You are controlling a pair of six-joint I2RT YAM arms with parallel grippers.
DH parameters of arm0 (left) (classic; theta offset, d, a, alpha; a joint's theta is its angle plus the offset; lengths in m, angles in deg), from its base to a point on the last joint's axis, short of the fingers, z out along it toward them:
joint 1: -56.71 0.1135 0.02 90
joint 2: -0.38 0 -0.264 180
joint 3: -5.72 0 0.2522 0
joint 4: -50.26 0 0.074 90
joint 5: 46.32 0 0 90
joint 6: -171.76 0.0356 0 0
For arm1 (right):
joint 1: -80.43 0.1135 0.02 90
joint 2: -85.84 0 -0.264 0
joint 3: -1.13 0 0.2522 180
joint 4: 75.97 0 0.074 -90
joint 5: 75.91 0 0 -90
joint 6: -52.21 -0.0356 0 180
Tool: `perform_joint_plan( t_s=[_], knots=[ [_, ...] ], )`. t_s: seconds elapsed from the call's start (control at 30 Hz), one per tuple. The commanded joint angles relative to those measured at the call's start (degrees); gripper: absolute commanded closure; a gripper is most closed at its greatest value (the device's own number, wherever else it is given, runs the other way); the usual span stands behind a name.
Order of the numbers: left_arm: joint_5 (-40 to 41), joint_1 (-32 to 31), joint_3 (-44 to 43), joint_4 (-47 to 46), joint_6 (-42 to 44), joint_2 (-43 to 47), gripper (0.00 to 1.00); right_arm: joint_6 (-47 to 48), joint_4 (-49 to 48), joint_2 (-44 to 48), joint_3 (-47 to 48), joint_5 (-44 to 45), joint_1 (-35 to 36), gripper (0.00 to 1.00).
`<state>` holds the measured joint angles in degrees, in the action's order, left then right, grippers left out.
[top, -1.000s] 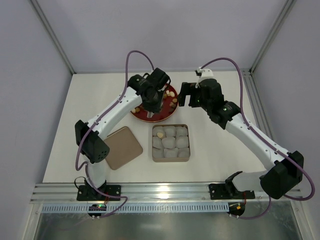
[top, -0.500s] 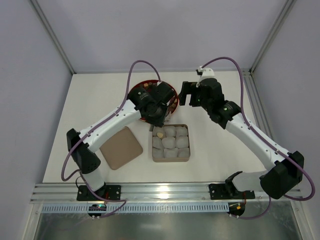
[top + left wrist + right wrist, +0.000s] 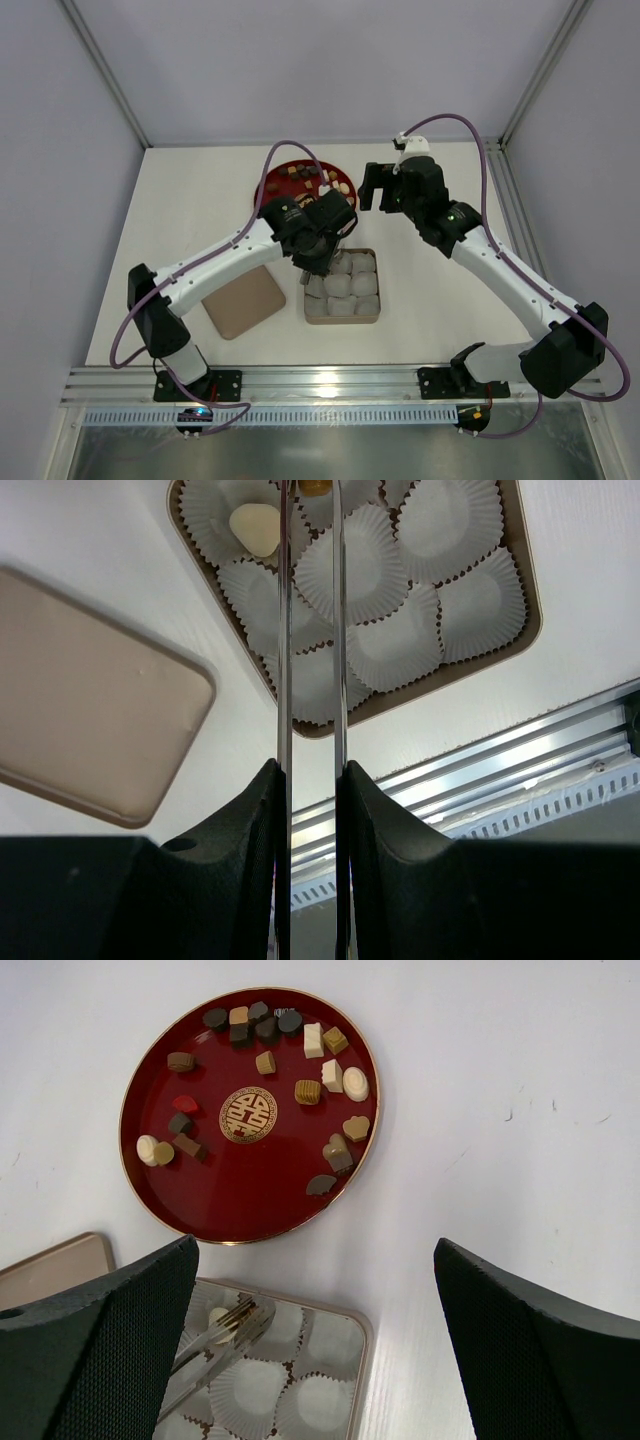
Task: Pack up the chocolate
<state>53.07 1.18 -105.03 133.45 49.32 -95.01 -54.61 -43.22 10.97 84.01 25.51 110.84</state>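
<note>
Left wrist view: left gripper pinched a tan piece over the far-left part of the box, just beside the cup holding one cream piece. Other cups empty. Right gripper hung with jaws spread wide, holding nothing. Most chocolates lay on the red plate, beyond the box. Lid off, to the left. Judged: packing barely begun, second piece not yet in.

You will find most chocolate pieces, small cubes and rounds in dark brown, tan and cream, lying loose on the red plate, mostly toward its rim. One cream piece lies in a white paper cup. One tan piece sits between two thin metal blades.
</note>
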Motion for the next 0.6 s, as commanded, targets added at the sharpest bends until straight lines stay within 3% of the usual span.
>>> perform_joint_plan(
  t_s=[0.0, 0.37, 0.57],
  knots=[
    [0.28, -0.98, 0.92, -2.98, -1.3, 2.06, 0.76, 0.56, -0.7, 1.48, 2.25, 0.8, -0.27, 0.0],
    [-0.33, -0.9, 2.59, -4.83, -0.86, 1.0, 0.74, 0.73, -0.61, 1.66, 1.89, 0.8, -0.27, 0.0],
    [-0.25, -0.9, 3.56, -5.62, -0.95, 0.56, 0.68, 0.82, -0.7, 1.83, 1.63, 0.88, -0.36, 0.0]
  ],
)
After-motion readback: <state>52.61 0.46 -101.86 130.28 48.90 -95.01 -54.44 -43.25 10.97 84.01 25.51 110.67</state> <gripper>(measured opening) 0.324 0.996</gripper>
